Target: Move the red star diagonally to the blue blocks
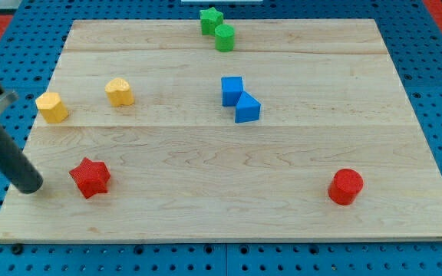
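1. Red star [90, 177] lying flat near the board's lower left corner; squat, no clear long axis, one point toward the view's top, another toward the view's left.
2. My tip [31, 186] resting on the board just left of the star, close but apart; a bare rod, nothing to open or close, gripping nothing, slanting up to the view's upper left.
3. Blue cube [232, 90] and blue wedge-like block [247, 108] touching, up and right of the star, well apart from it.
4. Two yellow blocks [52, 106] [119, 92] above the star, near the left edge.
5. Green star [211, 20] and green cylinder [224, 37] touching at the top edge.
6. Red cylinder [345, 186] alone at lower right.
7. Pale wooden board [206, 222] of joined planks, set on a blue perforated base [436, 46].
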Controlling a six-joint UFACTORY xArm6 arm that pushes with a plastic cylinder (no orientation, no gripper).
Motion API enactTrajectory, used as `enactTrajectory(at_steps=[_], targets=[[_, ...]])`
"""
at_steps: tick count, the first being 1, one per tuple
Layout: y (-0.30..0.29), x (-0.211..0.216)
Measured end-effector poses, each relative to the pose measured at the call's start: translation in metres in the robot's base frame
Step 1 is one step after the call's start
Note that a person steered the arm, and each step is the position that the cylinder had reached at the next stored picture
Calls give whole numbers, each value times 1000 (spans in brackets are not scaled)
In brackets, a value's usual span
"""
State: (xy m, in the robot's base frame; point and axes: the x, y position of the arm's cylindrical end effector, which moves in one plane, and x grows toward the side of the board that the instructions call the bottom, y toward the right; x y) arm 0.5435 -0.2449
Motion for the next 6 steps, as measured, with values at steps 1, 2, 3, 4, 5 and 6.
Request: enactTrajectory(at_steps=[1, 2, 3, 4, 5, 6], targets=[[75, -1], [160, -1], [193, -6], [120, -22], [107, -41], [94, -57]])
